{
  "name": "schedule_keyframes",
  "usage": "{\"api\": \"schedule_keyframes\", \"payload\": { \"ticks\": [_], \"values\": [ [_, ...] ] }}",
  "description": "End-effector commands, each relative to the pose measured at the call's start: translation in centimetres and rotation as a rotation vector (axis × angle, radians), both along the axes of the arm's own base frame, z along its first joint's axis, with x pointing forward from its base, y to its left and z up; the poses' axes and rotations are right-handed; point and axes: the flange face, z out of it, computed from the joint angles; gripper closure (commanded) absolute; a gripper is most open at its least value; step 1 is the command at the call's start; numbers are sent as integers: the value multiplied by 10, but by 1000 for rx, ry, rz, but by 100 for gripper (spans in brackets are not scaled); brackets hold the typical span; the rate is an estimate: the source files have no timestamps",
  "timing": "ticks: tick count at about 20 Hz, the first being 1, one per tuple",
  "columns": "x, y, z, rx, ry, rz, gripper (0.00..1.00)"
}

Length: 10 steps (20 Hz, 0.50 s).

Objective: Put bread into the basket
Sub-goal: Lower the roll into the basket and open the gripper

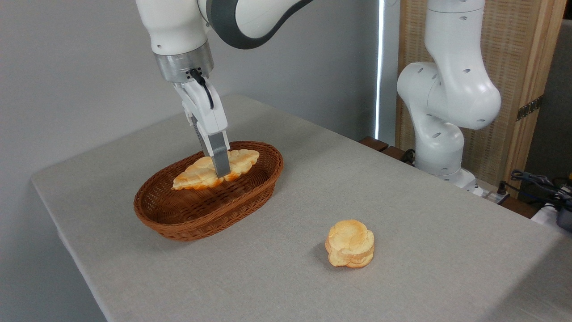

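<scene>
A white robot arm reaches down from the top left, its gripper (pixel 221 170) opening around the bread (pixel 196 175) near its middle. Only the near grey finger (pixel 219 156) is plainly visible, against the pastry's front side – the bread is still between the 2 opening fingers. The bread is long, golden-brown and bumpy, with pointed ends, lying roughly level along the length of the basket (pixel 196 221). It sits over the back half of the basket, within the rim; whether it touches the woven floor or hangs just above it cannot be told.

The basket is oval, reddish-brown wicker, resting on a grey cloth-covered table (pixel 402 214) toward the left. Well apart from it, toward the front and right, a small round stacked bun (pixel 351 243) sits on the table by itself. The arm's white base (pixel 442 134) stands beyond the table's far right edge – behind it, a woven wooden screen (pixel 514 67) against a pale grey wall
</scene>
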Motion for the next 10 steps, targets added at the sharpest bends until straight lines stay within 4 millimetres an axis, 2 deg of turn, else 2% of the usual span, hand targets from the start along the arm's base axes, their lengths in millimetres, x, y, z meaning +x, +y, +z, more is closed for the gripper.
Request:
{"api": "schedule_keyframes", "payload": {
  "ticks": [1,7,10],
  "values": [
    [-3,0,2,-2,15,6,0],
    [-3,0,4,-3,14,7,0],
    [2,17,15,-5,-12,39,0]
  ]
}}
